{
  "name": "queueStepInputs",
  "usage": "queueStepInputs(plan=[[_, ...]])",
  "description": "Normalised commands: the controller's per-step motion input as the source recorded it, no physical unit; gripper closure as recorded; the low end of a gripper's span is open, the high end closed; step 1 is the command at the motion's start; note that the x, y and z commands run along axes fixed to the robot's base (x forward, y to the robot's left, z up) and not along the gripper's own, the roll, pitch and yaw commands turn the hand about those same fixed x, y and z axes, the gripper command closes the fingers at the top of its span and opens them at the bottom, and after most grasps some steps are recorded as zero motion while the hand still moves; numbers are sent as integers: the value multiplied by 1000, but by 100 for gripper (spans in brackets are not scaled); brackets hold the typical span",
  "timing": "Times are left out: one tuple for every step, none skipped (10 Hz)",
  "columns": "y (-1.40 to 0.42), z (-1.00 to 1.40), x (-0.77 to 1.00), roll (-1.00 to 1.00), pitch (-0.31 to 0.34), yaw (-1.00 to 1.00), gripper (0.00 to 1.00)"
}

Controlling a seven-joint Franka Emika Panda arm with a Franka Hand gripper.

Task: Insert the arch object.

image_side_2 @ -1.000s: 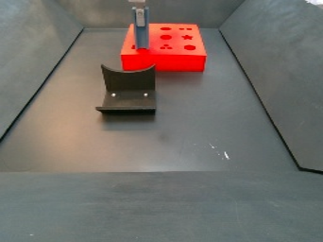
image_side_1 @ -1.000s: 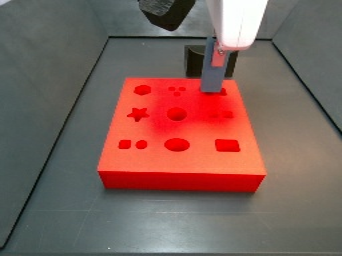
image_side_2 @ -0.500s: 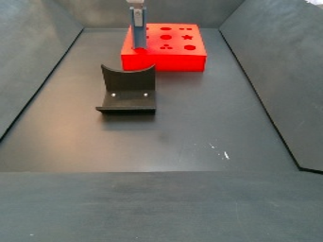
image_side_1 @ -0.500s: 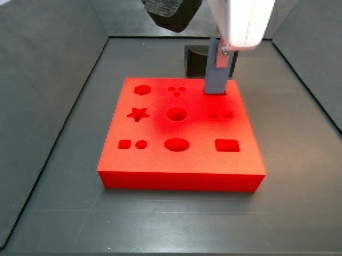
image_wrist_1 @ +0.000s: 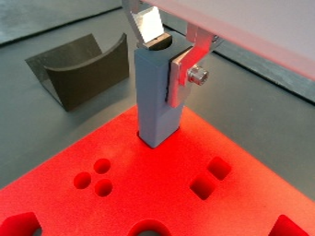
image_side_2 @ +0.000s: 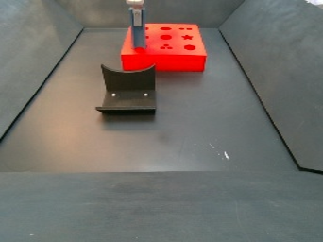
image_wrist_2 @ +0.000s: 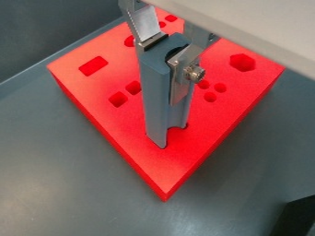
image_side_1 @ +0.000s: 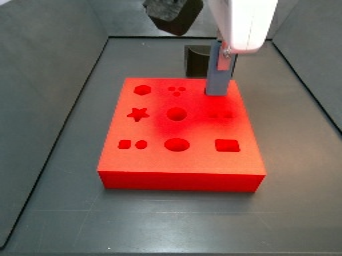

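The arch object (image_wrist_1: 157, 97) is a tall blue-grey block with a semicircular notch in its upper end. It stands upright between the fingers in both wrist views (image_wrist_2: 160, 106). My gripper (image_wrist_1: 167, 51) is shut on its upper part, with one silver finger (image_wrist_1: 150, 26) at the notch and the other against its side. Its lower end meets the red board (image_side_1: 174, 150) near the far right corner. I cannot tell whether it sits in a recess. In a side view the gripper (image_side_1: 221, 62) hangs over that corner.
The red board has several shaped recesses: star, circles, squares, a hexagon (image_wrist_2: 241, 62). The dark fixture (image_side_2: 127, 90) stands on the grey floor beside the board and shows in a wrist view (image_wrist_1: 74, 69). Dark walls enclose the floor.
The gripper with the arch object has shifted slightly along the board's edge, to the right in a side view. Nothing else has moved.
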Motion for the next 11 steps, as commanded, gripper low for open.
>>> queueStepInputs(plan=[[0, -274, 0, 0, -120, -109, 100], [0, -374, 0, 0, -149, -106, 100], [0, -474, -49, 0, -163, -97, 100], [0, -520, -71, 0, -166, -106, 100], [0, -554, -54, 0, -174, -109, 100], [0, -577, -77, 19, -169, -103, 100], [0, -583, -80, 16, -166, -111, 100], [0, -629, -66, 10, -179, -114, 100], [0, -589, -86, 24, -167, -106, 100], [0, 0, 0, 10, 0, 0, 100], [0, 0, 0, 0, 0, 0, 100]])
